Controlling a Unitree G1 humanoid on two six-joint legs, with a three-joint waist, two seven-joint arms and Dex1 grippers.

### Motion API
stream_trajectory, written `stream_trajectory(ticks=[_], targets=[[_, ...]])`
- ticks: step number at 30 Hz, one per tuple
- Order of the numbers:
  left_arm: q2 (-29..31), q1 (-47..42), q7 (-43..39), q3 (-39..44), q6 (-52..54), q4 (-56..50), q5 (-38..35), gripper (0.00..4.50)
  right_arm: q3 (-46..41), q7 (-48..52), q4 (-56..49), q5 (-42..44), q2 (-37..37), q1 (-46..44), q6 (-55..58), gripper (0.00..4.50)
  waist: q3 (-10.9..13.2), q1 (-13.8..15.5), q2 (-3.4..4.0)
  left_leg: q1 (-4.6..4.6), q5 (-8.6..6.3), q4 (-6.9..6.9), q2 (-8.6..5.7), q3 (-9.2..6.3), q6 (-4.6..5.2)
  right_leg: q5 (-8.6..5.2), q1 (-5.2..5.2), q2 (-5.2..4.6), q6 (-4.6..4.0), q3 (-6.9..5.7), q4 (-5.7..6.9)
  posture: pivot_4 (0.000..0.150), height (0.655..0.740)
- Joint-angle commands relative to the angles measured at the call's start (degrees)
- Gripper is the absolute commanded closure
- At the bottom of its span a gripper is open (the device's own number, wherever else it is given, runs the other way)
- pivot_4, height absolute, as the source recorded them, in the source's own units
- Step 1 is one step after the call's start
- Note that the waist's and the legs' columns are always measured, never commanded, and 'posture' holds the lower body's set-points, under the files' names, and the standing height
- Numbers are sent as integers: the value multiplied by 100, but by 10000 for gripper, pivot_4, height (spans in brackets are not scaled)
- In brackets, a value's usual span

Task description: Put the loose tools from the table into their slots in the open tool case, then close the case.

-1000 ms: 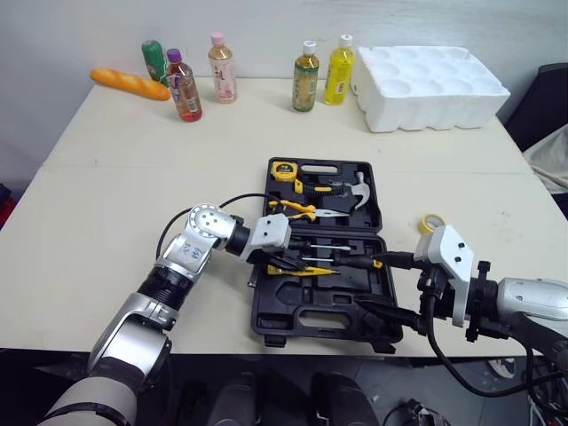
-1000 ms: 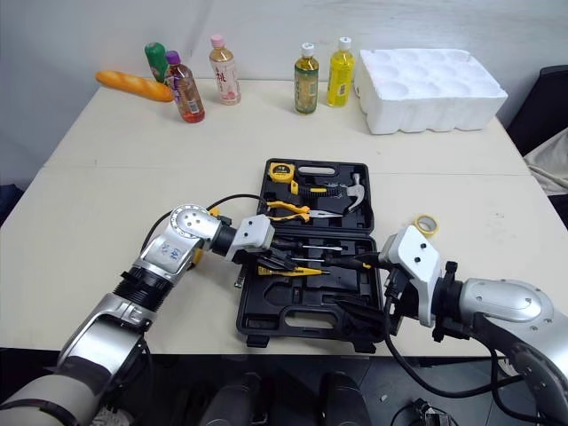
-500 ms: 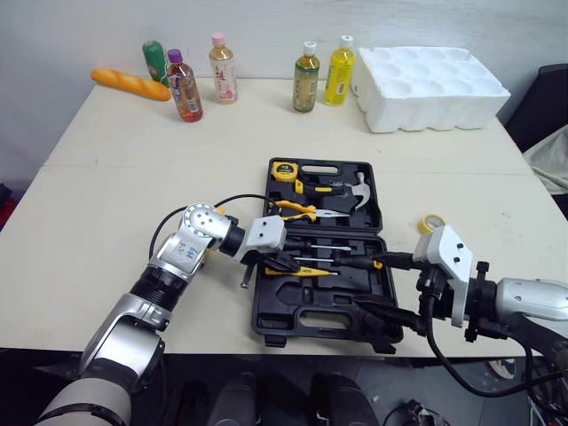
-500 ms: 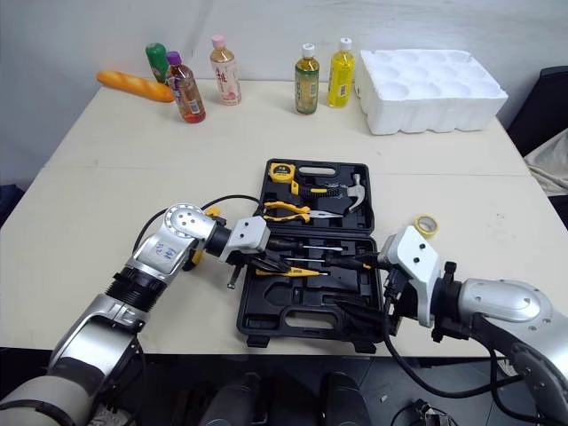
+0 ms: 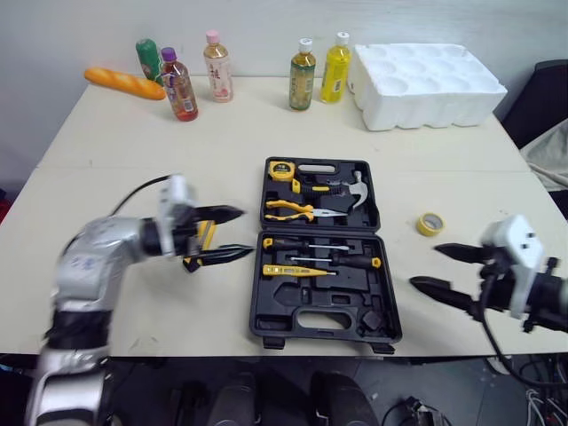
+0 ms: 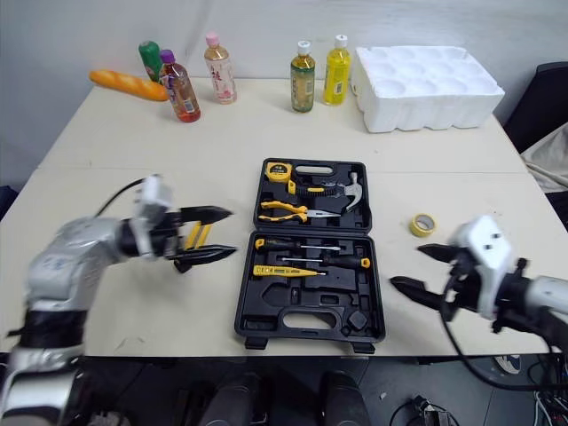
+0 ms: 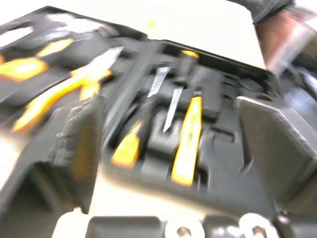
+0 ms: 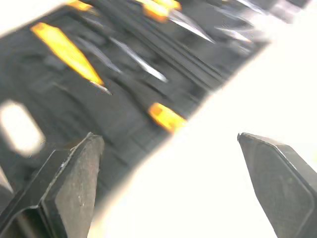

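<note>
There is one open case (image 5: 324, 315), and in it I count one tape measure (image 5: 282, 169), one hammer (image 5: 355, 188), one pliers (image 5: 293, 209) and three screwdrivers (image 5: 297, 271). One yellow tool (image 5: 202, 238) lies left of the case and one tape roll (image 5: 430, 224) right of it. Far behind the tool stand five bottles (image 5: 177, 84), one loaf (image 5: 124, 83) and one foam tray (image 5: 426, 75).

arms (image 5: 93, 257): silver | wrist housings (image 5: 517, 251): white | jaws: black | cables (image 5: 140, 185): black

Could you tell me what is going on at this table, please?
The robot is packing the open tool case on the table; several tools already sit in its slots. The left gripper hovers with jaws open by a yellow-and-black tool left of the case. The right gripper, jaws open too, hangs right of the case, near a yellow tape roll. The case is not closed yet.
</note>
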Motion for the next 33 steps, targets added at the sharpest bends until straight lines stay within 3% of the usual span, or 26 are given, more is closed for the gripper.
stream_trajectory(ticks=[1,6,13,21,26,33], targets=[[393,881,419,1120,304,-450,-270,781,-686,562,818,-504,-242,335,-596,0,1,-2,2,9,-6,-5,0,0,2,0,5,-3,0,3,-2,1500,7384],[739,2234,991,2634,292,-103,-28,781,-1139,1012,2038,-1240,-369,846,-1391,0,2,56,4,19,-27,-24,1,-4,-4,-2,9,-11,-3,6,-22,1500,7384],[841,2769,1618,3406,234,353,31,781,-1449,1069,2803,-1457,-289,868,-1734,0,5,60,14,28,-35,-81,-1,-1,-48,-4,1,-14,-11,6,-48,1500,7384],[527,2749,2101,2843,746,-771,-378,781,-1043,1167,2615,-1318,-303,442,-1650,0,7,35,19,30,-38,-84,1,2,-55,-4,-1,-14,-15,10,-47,1500,7384],[137,2430,2948,2096,1659,-1915,-702,781,-584,1221,1520,-602,-344,-95,-987,0,11,26,34,30,-34,-84,0,5,-56,-3,0,-15,-14,11,-44,1500,7384],[-86,1343,4026,1194,2859,-2156,-754,781,629,646,-363,725,-62,-1311,-128,0,11,31,34,29,-7,-83,5,4,-39,-4,-8,1,-16,8,-23,1500,7384]])
